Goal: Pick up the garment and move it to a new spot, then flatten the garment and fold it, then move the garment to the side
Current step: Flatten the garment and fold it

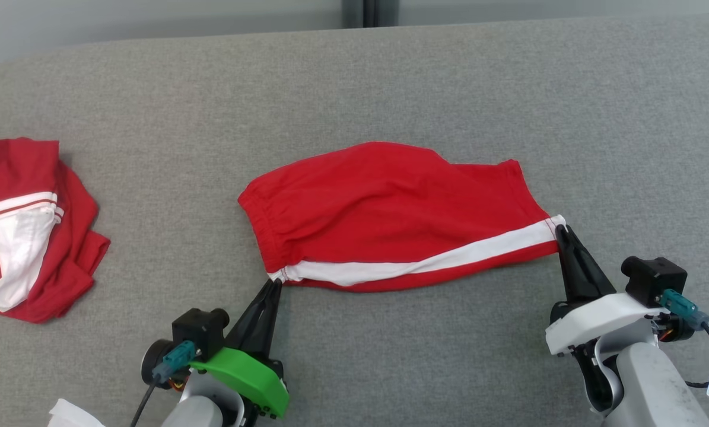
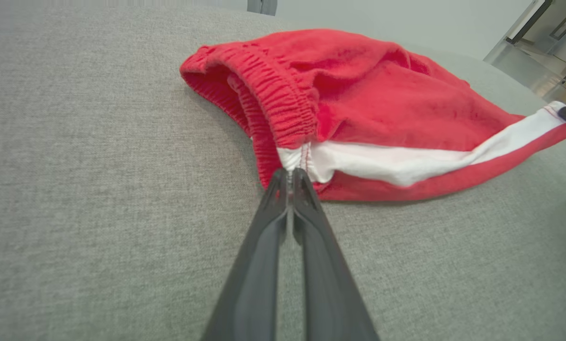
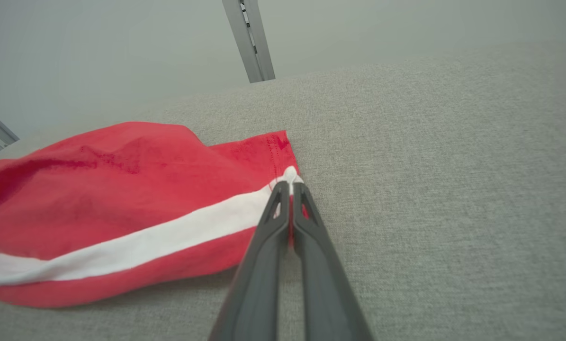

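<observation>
Pinching the garment [image 1: 390,201] at its two near corners. With the left gripper [image 1: 275,284], clamped on the waistband [image 2: 283,104] end of the white stripe [image 1: 449,256], right at the red-stitched seam, fingertips pressed together with a sliver of white cloth caught between them. With the right gripper [image 1: 560,231], clamped likewise on the other end of that same stripe, at the corner of the leg hem [image 3: 274,151], jaws shut tight and a nub of white fabric poking out past the tips.

Lying lengthwise across the middle of the grey cushion [image 1: 390,77], waistband toward the robot's left, leg hem toward its right, white stripe running along the near edge from one pair of jaws to the other. Drawn fairly straight along that near edge; looser and puffed up behind it, with soft folds across the red cloth and the elastic waist opening gaping a little. Resting on the cushion over most of its length; impossible to tell whether the pinched corners touch the surface or sit just off it.

Reaching in from the near side, both pairs of dark fingers pointing away from the robot and leaning slightly toward each other, nearly all of the garment beyond the tips.

Well apart to the left, near the cushion's edge: a second red and white garment [image 1: 28,237], crumpled, away from both grippers.
</observation>
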You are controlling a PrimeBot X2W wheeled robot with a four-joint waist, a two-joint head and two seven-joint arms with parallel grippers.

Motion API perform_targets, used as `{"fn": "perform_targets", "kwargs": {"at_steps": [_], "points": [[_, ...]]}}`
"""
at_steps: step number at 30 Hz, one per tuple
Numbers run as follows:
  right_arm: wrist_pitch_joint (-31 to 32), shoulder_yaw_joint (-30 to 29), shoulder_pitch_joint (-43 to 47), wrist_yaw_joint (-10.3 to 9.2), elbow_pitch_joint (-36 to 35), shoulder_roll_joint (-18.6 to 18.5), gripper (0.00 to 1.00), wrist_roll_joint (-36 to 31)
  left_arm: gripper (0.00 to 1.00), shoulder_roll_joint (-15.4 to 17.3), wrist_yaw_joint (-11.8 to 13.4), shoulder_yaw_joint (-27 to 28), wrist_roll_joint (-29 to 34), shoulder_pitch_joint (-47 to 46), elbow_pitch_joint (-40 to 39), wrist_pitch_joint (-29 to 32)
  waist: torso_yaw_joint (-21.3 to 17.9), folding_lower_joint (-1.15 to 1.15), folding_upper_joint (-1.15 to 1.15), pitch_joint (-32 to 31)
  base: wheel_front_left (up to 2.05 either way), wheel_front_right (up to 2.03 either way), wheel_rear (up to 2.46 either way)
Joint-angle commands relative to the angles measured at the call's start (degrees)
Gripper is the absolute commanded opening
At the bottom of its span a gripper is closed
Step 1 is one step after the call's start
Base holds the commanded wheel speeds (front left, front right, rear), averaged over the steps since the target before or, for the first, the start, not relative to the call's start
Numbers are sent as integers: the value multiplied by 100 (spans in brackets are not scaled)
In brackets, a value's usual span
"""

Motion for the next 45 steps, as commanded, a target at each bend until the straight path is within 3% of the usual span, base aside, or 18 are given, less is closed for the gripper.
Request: {"fn": "perform_targets", "kwargs": {"at_steps": [1,12,15,20,23,26,33,39,43,45], "points": [[-27,-6,7,-7,-56,-23,0,12,0,65,-12,-23,-49,-49,-62,4,25,0,0,-83,0,0,0],[-27,11,-128,-8,-996,-54,0,54,0,472,-12,-42,-157,-7,-1346,2,-1,0,0,-665,0,0,0],[-28,-39,-328,-8,-1452,-157,0,228,0,899,-12,-287,-326,-376,-1861,2,-22,0,0,-769,0,0,0],[-27,59,-1009,-8,-2043,-689,0,344,0,1822,-5,-495,-730,-1551,-2452,39,-45,0,0,-756,0,0,0],[-16,180,-1595,-8,-2141,-1036,0,406,0,2228,-5,-511,-1083,-2347,-2616,257,-74,0,0,-585,0,0,0],[131,350,-2211,-8,-2089,-1296,0,396,0,2428,-5,-538,-1379,-2966,-2553,523,-116,0,0,-301,0,0,0],[242,803,-3741,-8,-1337,-1418,0,-47,0,2206,-5,-688,-1895,-4252,-1647,448,-170,0,0,527,0,0,0],[10,473,-5178,-8,-673,-1141,0,-565,0,1859,-5,-560,-1852,-5391,-879,51,-171,0,0,888,0,0,0],[-19,397,-5520,-8,-656,-964,0,-736,0,1818,-5,-480,-1947,-5462,-775,-13,-168,0,0,830,0,0,0],[-22,411,-5223,-8,-736,-908,0,-712,0,1835,-5,-418,-1925,-5098,-831,-1,-191,0,0,753,0,0,0]]}}
